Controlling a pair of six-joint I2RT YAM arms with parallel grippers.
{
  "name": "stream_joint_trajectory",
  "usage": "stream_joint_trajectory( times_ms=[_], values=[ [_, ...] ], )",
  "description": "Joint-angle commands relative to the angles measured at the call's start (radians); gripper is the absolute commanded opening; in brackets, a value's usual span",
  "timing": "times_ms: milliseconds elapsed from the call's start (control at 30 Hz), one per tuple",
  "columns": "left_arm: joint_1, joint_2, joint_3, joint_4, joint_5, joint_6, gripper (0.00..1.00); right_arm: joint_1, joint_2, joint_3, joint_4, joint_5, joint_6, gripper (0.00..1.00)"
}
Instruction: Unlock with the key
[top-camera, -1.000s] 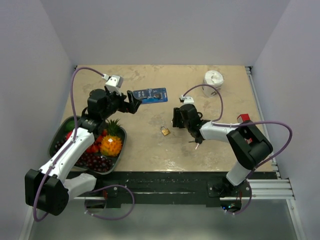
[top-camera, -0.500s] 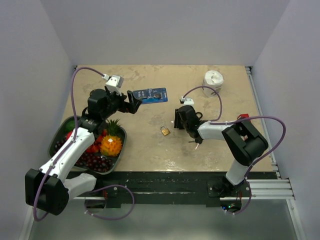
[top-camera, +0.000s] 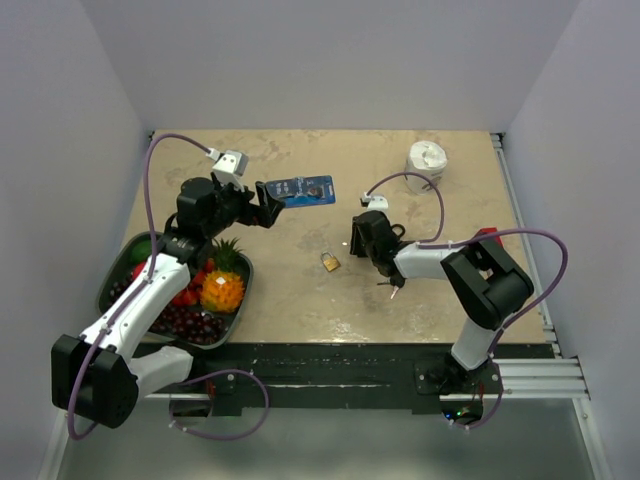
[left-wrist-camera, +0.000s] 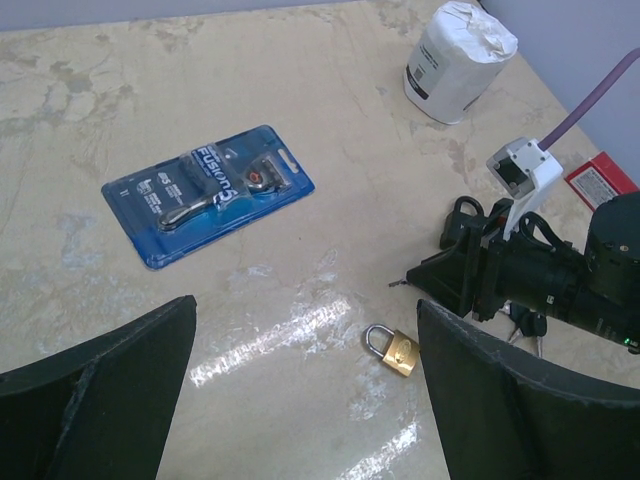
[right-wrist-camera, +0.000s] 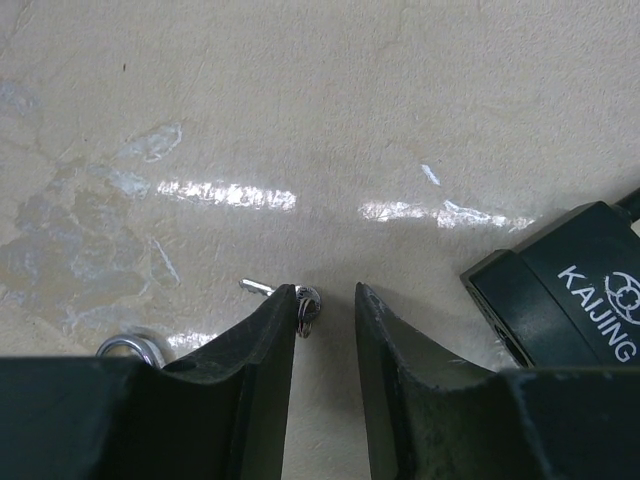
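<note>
Right arm drew inward, right gripper jaws narrowing, not yet closed, around tiny silver key | left gripper jaws wide open, empty | key bunch untouched on desk beside right forearm | black padlock not unlocked yet

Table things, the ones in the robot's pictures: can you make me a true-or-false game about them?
1. The blue razor pack lies flat on the table. True.
2. The brass padlock is held in the right gripper. False: it lies loose on the table beside that gripper.
3. The left gripper is shut on the razor pack. False: it is wide open and holds nothing; the pack lies beyond it.
4. The black padlock has KAIJING printed on it. True.
5. A tiny silver key lies right at the right gripper's tips. True.
</note>
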Motion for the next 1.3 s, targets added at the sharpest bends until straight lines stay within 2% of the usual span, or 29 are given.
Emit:
stream_joint_trajectory(
  times_ms=[0,267,400,533,567,700,1067,1267],
  values=[
    [-0.005,0.003,0.016,0.037,0.022,0.001,0.95,0.011,0.019,0.027,0.024,0.038,0.004,0.33],
    [-0.005,0.006,0.016,0.037,0.025,-0.001,0.96,0.03,0.031,0.039,0.006,0.09,-0.018,0.31],
    [-0.005,0.008,0.016,0.039,0.028,-0.002,0.96,0.047,0.045,0.055,-0.008,0.109,-0.028,0.24],
    [-0.006,0.009,0.016,0.037,0.03,-0.002,0.96,0.053,0.057,0.062,-0.01,0.104,-0.025,0.22],
    [-0.005,0.009,0.016,0.037,0.031,-0.002,0.96,0.054,0.059,0.064,-0.007,0.098,-0.025,0.15],
    [-0.005,0.009,0.014,0.039,0.033,-0.004,0.96,0.054,0.048,0.067,-0.01,0.078,-0.016,0.0],
    [-0.005,0.005,0.002,0.083,0.1,-0.005,0.96,0.053,-0.127,0.053,0.068,-0.144,-0.028,0.0],
    [-0.005,-0.015,-0.027,0.178,0.25,-0.008,0.97,0.053,-0.222,0.056,0.104,-0.291,-0.048,0.0]
  ],
)
